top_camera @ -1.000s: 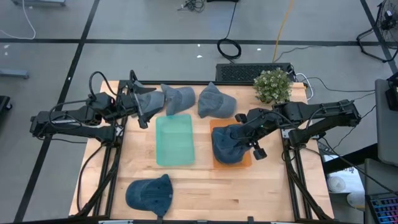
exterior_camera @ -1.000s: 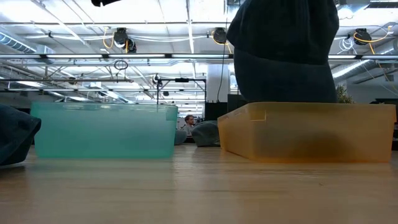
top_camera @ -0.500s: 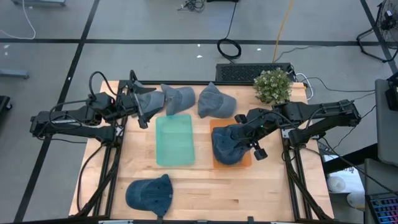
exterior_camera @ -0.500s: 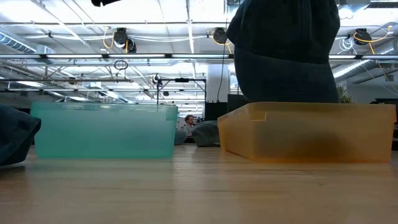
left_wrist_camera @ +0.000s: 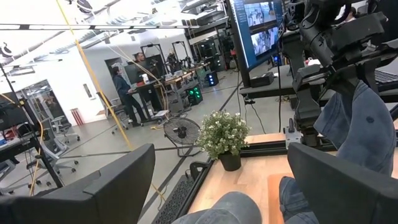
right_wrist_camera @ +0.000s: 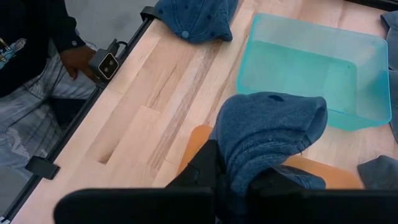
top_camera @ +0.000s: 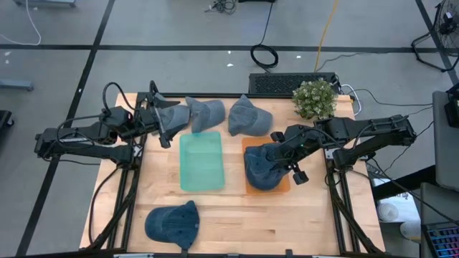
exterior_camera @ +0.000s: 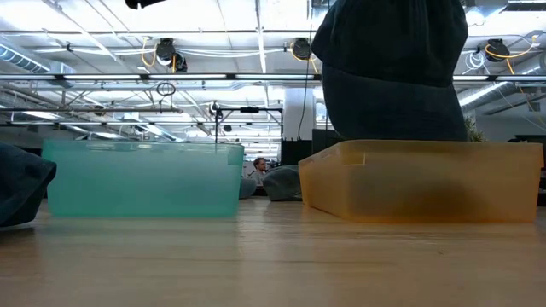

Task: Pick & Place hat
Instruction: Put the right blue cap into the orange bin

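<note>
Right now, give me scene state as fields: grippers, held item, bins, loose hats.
right gripper: shut on a blue hat, over the orange bin
left gripper: open, at the table's far left, next to a hat
teal bin: nothing in it
loose hats: three at the far edge, one at the near edge
potted plant: far right corner

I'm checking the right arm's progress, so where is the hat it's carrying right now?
In the high view, the hat hangs in the right gripper over the orange bin, right of the teal bin.
</note>
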